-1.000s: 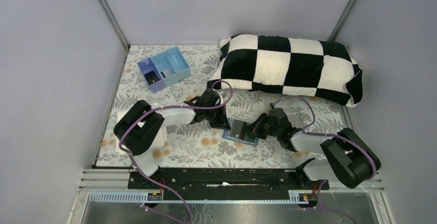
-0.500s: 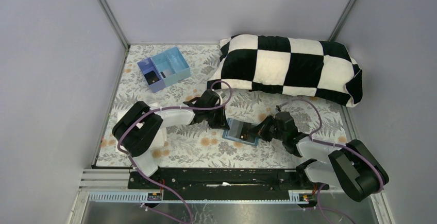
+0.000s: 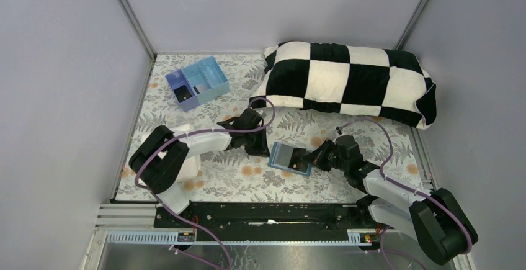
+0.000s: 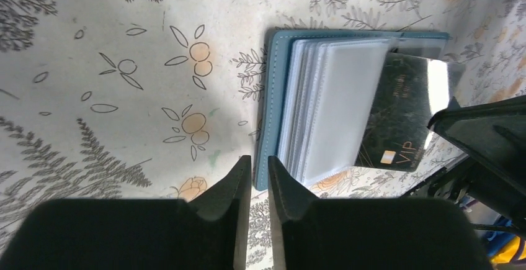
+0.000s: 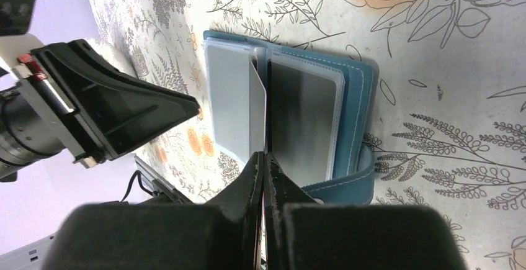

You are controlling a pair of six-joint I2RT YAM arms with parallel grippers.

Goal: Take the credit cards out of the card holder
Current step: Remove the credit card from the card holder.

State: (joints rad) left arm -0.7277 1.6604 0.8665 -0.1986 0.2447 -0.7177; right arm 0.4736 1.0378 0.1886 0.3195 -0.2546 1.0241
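The light-blue card holder [image 3: 286, 157] lies open on the floral cloth, its clear sleeves fanned out [image 4: 335, 108]. My right gripper [image 3: 312, 156] is shut on a black VIP credit card [image 4: 400, 118], which sticks partly out of a sleeve toward the right. In the right wrist view the card [image 5: 267, 112] stands edge-on between the closed tips [image 5: 265, 158], above the holder's blue cover [image 5: 360, 96]. My left gripper [image 3: 260, 148] is slightly open and empty; its tips [image 4: 259, 166] sit just off the holder's left blue edge [image 4: 276, 96].
A black-and-white checkered pillow [image 3: 347, 81] lies across the back right. A blue-and-purple compartment tray [image 3: 197, 82] stands at the back left with a dark item inside. Grey walls enclose the cloth on three sides.
My right arm has drawn back slightly to the right, sliding the black card further out. My left gripper has backed slightly left, off the holder's edge.
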